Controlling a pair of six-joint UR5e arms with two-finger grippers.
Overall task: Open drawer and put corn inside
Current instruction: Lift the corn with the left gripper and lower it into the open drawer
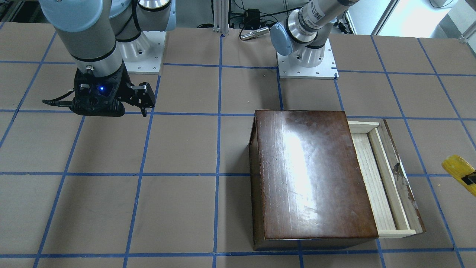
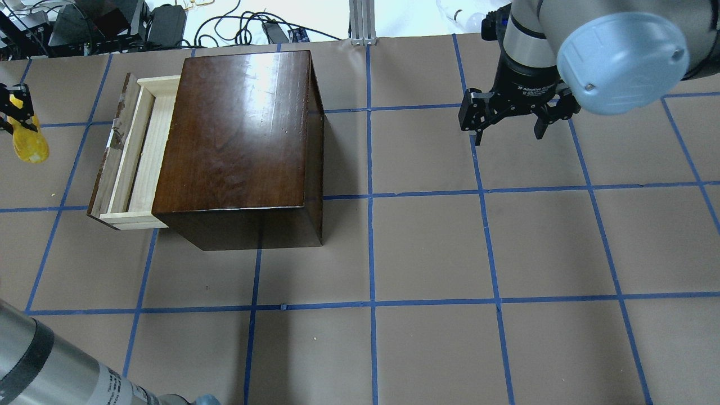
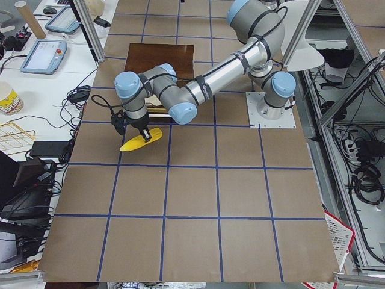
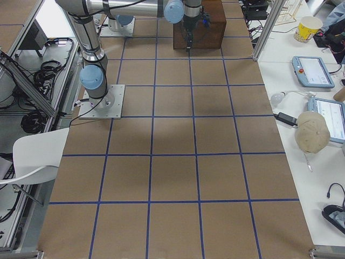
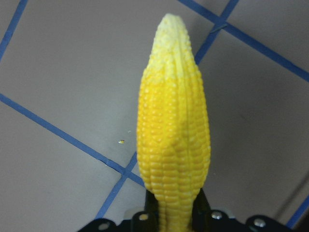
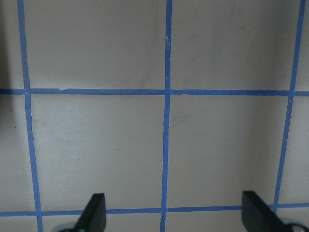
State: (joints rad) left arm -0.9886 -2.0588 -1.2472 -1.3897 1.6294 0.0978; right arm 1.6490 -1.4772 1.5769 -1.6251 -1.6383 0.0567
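Observation:
The dark-brown box (image 2: 242,135) stands on the table, and its pale wooden drawer (image 2: 132,157) is pulled partly out to the left in the overhead view. The drawer (image 1: 375,178) is empty inside. My left gripper (image 2: 18,119) is shut on the thick end of the yellow corn (image 2: 31,143). It holds the corn above the table, beyond the drawer's dark front panel. The left wrist view shows the corn (image 5: 173,140) pointing away from the gripper (image 5: 174,215). My right gripper (image 2: 509,134) is open and empty, far to the box's right, and its fingers (image 6: 94,215) are spread over bare table.
The brown paper table (image 2: 427,247) is marked with blue tape gridlines. Cables and electronics (image 2: 112,22) lie beyond the far edge. The arm bases (image 1: 306,59) stand behind the box in the front-facing view.

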